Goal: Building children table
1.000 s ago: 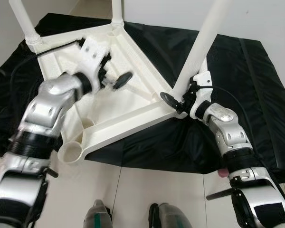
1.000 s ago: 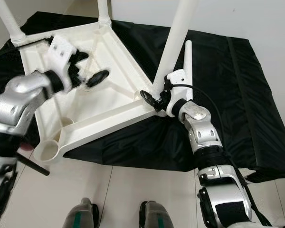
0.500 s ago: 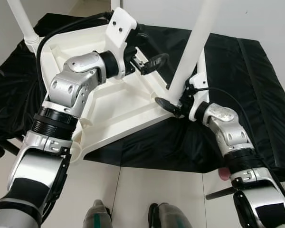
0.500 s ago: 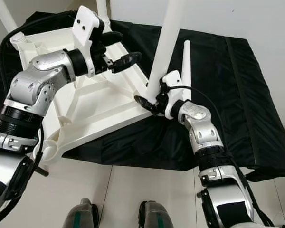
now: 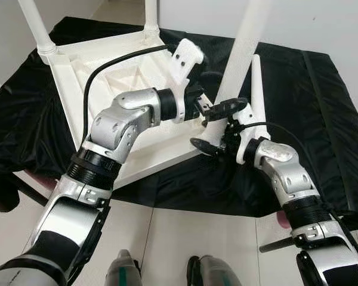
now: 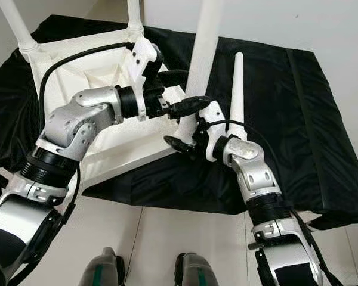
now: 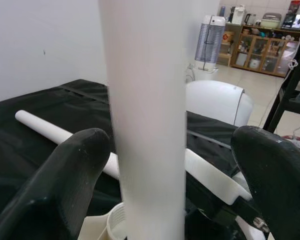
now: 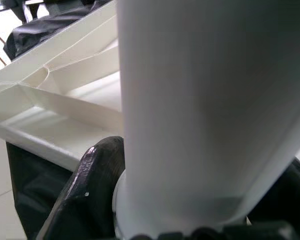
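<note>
Both arms on one leg of the upturned table, mid-frame.

Left arm reaches across from lower left, elbow bent, wrist level; left gripper [image 5: 218, 109] sits at the upright table leg [image 5: 243, 44], fingers [image 7: 72, 165] spread wide either side of it, not clamped, gaps visible on both sides in the left wrist view. Right arm comes up from lower right, forearm angled in toward centre; right gripper [image 5: 212, 143] is at the leg's base where it meets the tabletop corner, fingers [image 8: 90, 185] wrapped against the leg, looks like it has hold. White tabletop [image 5: 101, 71] lies underside-up on a black sheet [image 5: 322, 107] over a raised surface, upper left to centre; two more legs stand at its far corners. A loose leg [image 6: 237, 89] lies on the sheet just right of the grippers. No readable labels or writing.
</note>
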`<state>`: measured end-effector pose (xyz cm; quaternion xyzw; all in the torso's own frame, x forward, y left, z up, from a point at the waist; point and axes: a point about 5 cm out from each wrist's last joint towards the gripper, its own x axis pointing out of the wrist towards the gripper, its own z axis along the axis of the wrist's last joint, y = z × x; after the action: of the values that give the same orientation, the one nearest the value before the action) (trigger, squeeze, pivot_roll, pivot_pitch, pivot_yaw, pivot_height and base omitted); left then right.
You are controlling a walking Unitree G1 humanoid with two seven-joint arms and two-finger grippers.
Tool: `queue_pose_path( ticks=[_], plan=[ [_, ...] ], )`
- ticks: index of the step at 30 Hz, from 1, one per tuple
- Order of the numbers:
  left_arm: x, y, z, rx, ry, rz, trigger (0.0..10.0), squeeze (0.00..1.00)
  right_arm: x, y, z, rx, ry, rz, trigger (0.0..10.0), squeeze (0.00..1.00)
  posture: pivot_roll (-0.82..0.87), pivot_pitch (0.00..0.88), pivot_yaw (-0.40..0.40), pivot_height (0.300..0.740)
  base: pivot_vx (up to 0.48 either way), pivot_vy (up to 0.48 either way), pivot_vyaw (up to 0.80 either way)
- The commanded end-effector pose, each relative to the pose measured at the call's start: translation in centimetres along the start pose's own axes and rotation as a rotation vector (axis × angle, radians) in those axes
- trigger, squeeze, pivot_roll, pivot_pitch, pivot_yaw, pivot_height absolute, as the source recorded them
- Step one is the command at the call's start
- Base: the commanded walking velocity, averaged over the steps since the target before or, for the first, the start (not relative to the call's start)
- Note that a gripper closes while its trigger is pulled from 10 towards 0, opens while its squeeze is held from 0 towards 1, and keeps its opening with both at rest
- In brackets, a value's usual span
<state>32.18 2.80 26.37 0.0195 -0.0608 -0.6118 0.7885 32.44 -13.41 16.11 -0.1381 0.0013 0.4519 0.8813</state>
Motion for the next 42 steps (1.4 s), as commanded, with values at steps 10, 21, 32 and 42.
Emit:
queue_pose_path(
  ticks=[10,21,32,42],
  plan=[
    [1.4,0.8,3.1,-0.04,-0.033,-0.001,10.0,0.0,-0.2,0.5,-0.1,-0.026,0.023,0.04,10.0,0.0,-0.06,0.02,-0.01,0.74,0.0,0.0,0.0],
    [1.8,0.8,3.5,-0.08,0.036,-0.005,10.0,0.0,-0.5,0.3,-0.3,-0.041,0.039,0.032,10.0,0.0,-0.05,0.028,-0.009,0.74,0.0,0.0,0.0],
    [1.8,1.3,3.5,-0.161,0.088,0.023,0.0,0.0,-0.6,-0.1,-0.1,-0.052,0.039,0.016,10.0,0.0,-0.05,0.038,-0.005,0.74,0.0,0.0,0.0],
    [1.8,1.5,3.6,-0.186,0.096,0.028,0.0,0.0,-0.8,-0.3,-0.2,-0.041,0.051,-0.008,10.0,0.0,-0.05,0.044,-0.003,0.74,0.0,0.0,0.0]
  ],
)
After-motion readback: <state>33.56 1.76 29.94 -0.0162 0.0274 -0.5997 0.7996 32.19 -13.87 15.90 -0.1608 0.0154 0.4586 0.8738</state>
